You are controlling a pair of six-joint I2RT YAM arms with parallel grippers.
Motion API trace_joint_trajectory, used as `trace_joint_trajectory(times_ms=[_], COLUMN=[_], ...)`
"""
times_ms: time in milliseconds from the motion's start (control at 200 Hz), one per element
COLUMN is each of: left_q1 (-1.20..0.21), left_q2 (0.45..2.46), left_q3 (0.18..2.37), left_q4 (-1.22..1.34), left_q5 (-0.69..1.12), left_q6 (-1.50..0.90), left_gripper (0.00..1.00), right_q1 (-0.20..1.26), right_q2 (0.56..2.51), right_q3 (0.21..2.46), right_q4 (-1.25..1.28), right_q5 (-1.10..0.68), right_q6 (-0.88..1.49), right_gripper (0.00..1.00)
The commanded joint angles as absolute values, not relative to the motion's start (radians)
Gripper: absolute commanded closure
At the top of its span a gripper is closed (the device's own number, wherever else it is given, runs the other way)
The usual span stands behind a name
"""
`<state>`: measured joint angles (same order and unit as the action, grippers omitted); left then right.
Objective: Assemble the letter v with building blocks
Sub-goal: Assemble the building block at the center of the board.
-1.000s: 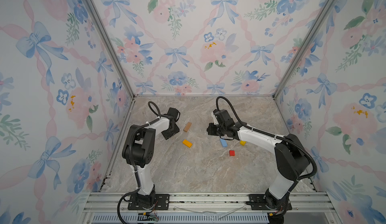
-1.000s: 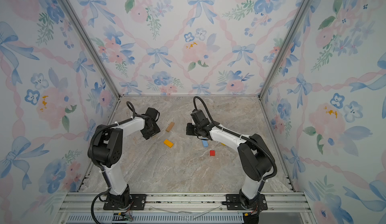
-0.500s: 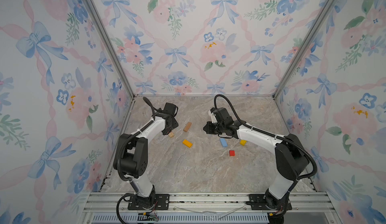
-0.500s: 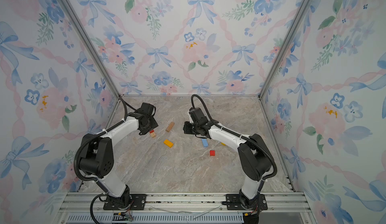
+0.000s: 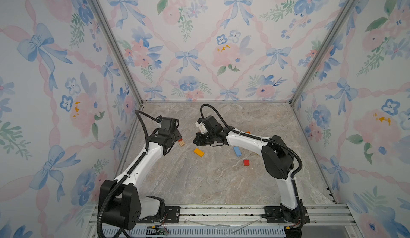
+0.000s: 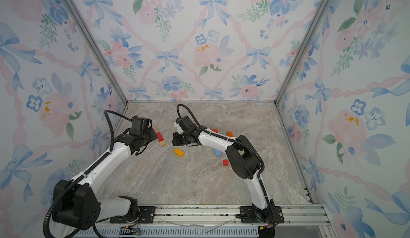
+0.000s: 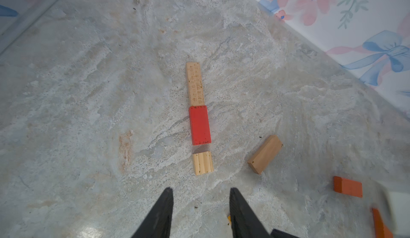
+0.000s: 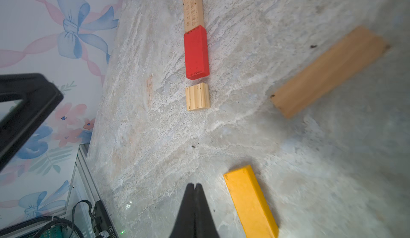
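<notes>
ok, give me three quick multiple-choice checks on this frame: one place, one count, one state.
1. The red block lies: A) end-on against the engraved wood bar B) stacked on it C) far from it.
2. Blocks in that straight row: A) two B) three C) five.
3. Right end effector: A) wide open B) shut, empty C) shut on the red block.
Key: A, their ends meet; B, a ridged wood block follows the red one; B, its jaws meet on nothing.
</notes>
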<state>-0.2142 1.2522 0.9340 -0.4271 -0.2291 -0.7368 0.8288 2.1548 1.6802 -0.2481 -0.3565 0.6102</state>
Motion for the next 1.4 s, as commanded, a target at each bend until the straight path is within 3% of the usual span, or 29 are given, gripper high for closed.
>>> trace_joint_trajectory(times_ms=[0, 395, 1395], left_q1=[-0.189, -0.142, -0.069], left_q2=[1.187, 1.115, 1.009], left_q3=[0.883, 0.771, 0.633], left_q4=[-0.357, -0.321, -0.322], left_q5=[-0.186, -0.004, 0.028], left_q6=[-0.677, -0.607, -0.635], left_gripper=[0.55, 0.55, 0.56], right_q1=[0.848, 0.877, 0.874], right_q2=[2.218, 2.405, 2.570], right_q3=[1.771, 1.941, 2.082], right_q4=[-0.304, -0.353, -0.380], right_q5=[-0.413, -0.448, -0.463], right_q6=[0.618, 0.669, 0.726], right_gripper=[1.00, 1.00, 1.00])
